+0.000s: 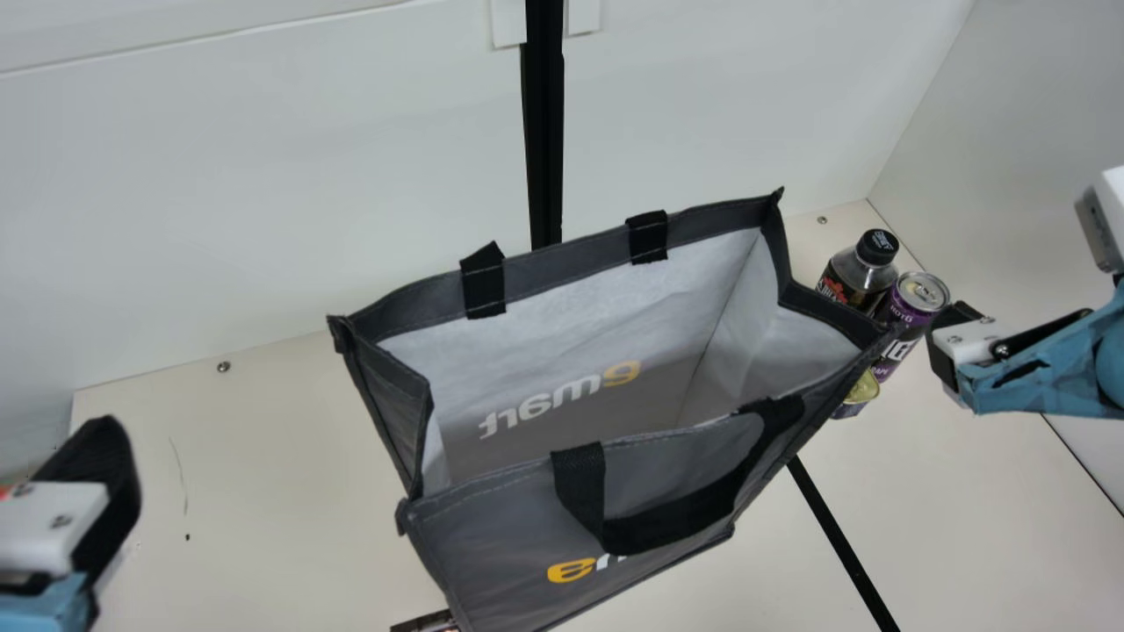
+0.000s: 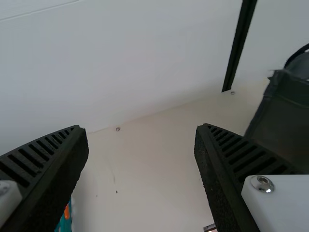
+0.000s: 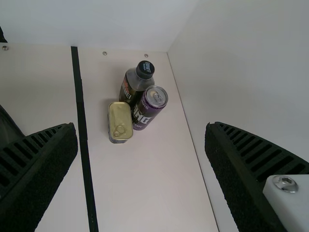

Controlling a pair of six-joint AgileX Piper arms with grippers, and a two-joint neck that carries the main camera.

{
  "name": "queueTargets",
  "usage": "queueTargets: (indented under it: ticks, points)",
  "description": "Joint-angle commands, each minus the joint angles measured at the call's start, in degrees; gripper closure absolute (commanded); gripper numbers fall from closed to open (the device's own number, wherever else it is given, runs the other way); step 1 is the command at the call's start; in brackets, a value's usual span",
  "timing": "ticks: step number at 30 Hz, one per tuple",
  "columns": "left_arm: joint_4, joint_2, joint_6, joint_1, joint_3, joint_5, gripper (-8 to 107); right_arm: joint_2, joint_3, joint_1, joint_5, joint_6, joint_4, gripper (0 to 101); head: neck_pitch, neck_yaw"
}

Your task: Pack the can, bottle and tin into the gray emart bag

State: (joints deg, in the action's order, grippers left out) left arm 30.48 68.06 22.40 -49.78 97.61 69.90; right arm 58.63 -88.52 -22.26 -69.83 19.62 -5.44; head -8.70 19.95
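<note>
Gray cloth makes up the one bag, standing mouth open on the table. Left of it hangs the left gripper, spread and empty, partly cut off by the main view's edge. Right of it, the right gripper is also spread and empty, its arm reaching in from the side. One bottle, one can and one tin stand close together right of the bag, which partly hides the tin in the main view.
</note>
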Motion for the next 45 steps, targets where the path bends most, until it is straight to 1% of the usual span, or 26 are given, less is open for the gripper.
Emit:
queueTargets:
  ticks: [1, 10, 16, 27, 34, 45]
  points:
    - [0.04, 0.72, -0.04, -1.02, 1.29, 0.00, 9, 0.00, 0.00, 0.00, 0.00, 0.00, 0.00, 10, -1.30, 0.05]
    - [-3.26, 4.41, -2.68, -3.51, 7.85, 0.00, 9, 0.00, 0.00, 0.00, 0.00, 0.00, 0.00, 10, -1.30, 0.05]
    - [-7.96, 6.79, -7.13, -3.42, 12.74, -0.48, 9, 0.00, 0.00, 0.00, 0.00, 0.00, 0.00, 10, -1.30, 0.05]
    - [-18.29, 11.59, -18.51, -1.33, 21.53, -0.01, 9, 0.00, 0.00, 0.00, 0.00, 0.00, 0.00, 10, -1.30, 0.05]
    - [-24.03, 14.60, -25.17, 0.37, 25.01, 0.00, 9, 0.00, 0.00, 0.00, 0.00, 0.00, 0.00, 10, -1.30, 0.05]
    - [-31.16, 18.89, -33.25, 3.17, 28.49, 0.00, 9, 0.00, 0.00, 0.00, 0.00, 0.00, 0.00, 10, -1.30, 0.05]
